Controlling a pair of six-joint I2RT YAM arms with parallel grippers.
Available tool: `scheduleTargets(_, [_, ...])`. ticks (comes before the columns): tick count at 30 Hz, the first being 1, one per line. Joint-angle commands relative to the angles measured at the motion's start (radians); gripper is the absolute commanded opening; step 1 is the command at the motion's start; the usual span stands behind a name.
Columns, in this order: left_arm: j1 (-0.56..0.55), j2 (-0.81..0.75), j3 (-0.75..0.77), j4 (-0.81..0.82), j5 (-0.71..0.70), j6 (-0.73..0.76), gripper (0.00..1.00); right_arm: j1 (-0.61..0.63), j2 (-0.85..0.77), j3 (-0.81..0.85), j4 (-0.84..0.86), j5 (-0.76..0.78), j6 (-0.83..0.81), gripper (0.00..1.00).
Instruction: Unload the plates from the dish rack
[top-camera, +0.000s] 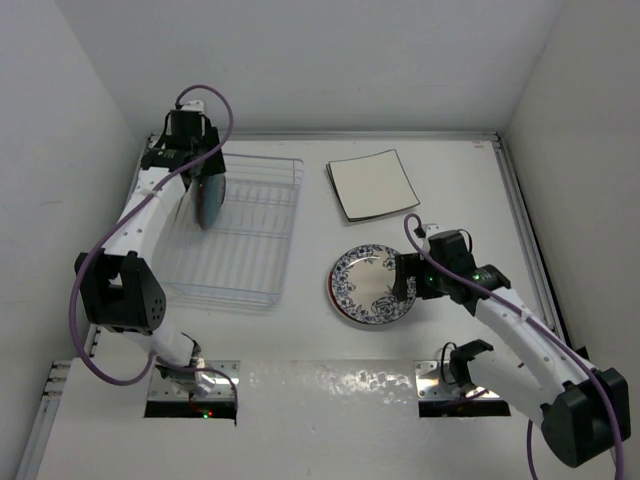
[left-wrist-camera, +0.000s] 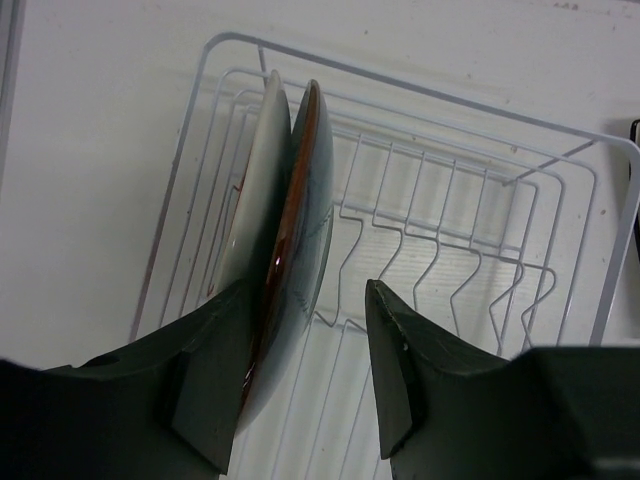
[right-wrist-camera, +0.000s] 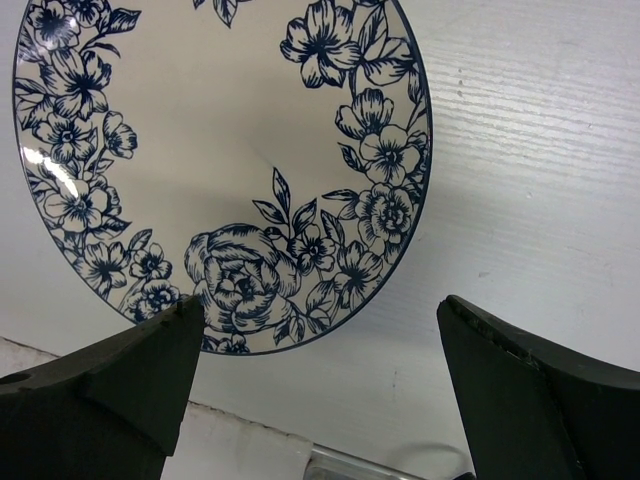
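1. Two stand edge-on in the dish rack (left-wrist-camera: 420, 98): cream plate (left-wrist-camera: 258, 180) and red plate (left-wrist-camera: 305, 220), rims running straight away from the left gripper (left-wrist-camera: 305, 300), whose spread fingers straddle the red one
2. The right gripper (right-wrist-camera: 320, 310), wide apart, hovers over the blue-patterned plate (right-wrist-camera: 200, 130), flat on the table (right-wrist-camera: 520, 200)

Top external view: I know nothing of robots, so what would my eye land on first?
Probably the blue-flowered plate lying flat in the middle on a red plate, with the right end effector open over its right rim. Next, the two plates standing on edge in the dish rack at the left, the left end effector open astride one.
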Motion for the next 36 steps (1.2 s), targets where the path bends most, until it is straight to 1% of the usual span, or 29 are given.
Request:
scheduleTargets(1, [0.027,-0.003,-0.014,0.039,0.029,0.012,0.45,0.002,-0.004,-0.014,0.036,-0.019,-0.004,0.95])
scheduleTargets(6, [0.048,-0.002,-0.031,0.051,0.100,0.016,0.45,0.002,-0.004,-0.028,0.048,-0.038,0.000,0.95])
scheduleTargets(7, [0.054,-0.003,-0.043,0.056,0.136,0.016,0.45,0.002,-0.001,-0.029,0.054,-0.042,0.003,0.95])
scheduleTargets(8, [0.069,-0.002,-0.057,0.068,0.191,0.015,0.43,0.001,0.002,-0.031,0.057,-0.047,0.001,0.95])
scheduleTargets(9, [0.073,-0.002,-0.057,0.071,0.192,0.012,0.42,0.001,0.005,-0.029,0.059,-0.047,0.001,0.95])
scheduleTargets(10, [0.073,0.003,-0.065,0.074,0.233,0.009,0.39,0.002,0.007,-0.028,0.059,-0.048,0.001,0.95])
scheduleTargets(14, [0.108,0.009,-0.068,0.085,0.288,0.006,0.29,0.002,0.010,-0.025,0.062,-0.056,0.004,0.95])
scheduleTargets(16, [0.116,0.015,-0.070,0.091,0.319,0.001,0.27,0.002,0.005,-0.028,0.067,-0.058,0.009,0.95])
scheduleTargets(17, [0.120,0.018,-0.071,0.093,0.324,-0.001,0.24,0.001,0.004,-0.029,0.068,-0.058,0.009,0.95])
scheduleTargets(19, [0.122,0.027,-0.067,0.093,0.339,-0.002,0.21,0.002,0.004,-0.034,0.071,-0.058,0.010,0.95])
scheduleTargets(20, [0.125,0.029,-0.065,0.093,0.344,-0.002,0.15,0.002,0.002,-0.035,0.071,-0.059,0.010,0.95])
scheduleTargets(21, [0.126,0.029,-0.061,0.093,0.353,-0.004,0.11,0.001,0.003,-0.037,0.071,-0.061,0.010,0.95])
scheduleTargets(22, [0.126,0.029,-0.057,0.091,0.356,-0.004,0.10,0.002,0.000,-0.037,0.071,-0.061,0.012,0.95])
scheduleTargets(23, [0.126,0.030,-0.053,0.086,0.357,-0.002,0.06,0.001,-0.001,-0.035,0.071,-0.061,0.010,0.95])
scheduleTargets(24, [0.126,0.030,-0.039,0.083,0.361,0.001,0.03,0.001,-0.003,-0.035,0.070,-0.061,0.009,0.95])
scheduleTargets(27, [0.126,0.035,0.002,0.060,0.368,0.012,0.00,0.002,-0.009,-0.038,0.070,-0.061,0.012,0.95])
scheduleTargets(31, [0.126,0.049,0.074,0.016,0.373,0.022,0.00,0.001,-0.009,-0.037,0.077,-0.067,0.021,0.95])
scheduleTargets(34, [0.126,0.073,0.159,-0.036,0.379,0.032,0.00,0.001,-0.009,-0.035,0.080,-0.079,0.024,0.95])
scheduleTargets(36, [0.126,0.098,0.238,-0.084,0.414,0.036,0.00,0.001,-0.013,-0.031,0.080,-0.090,0.027,0.95])
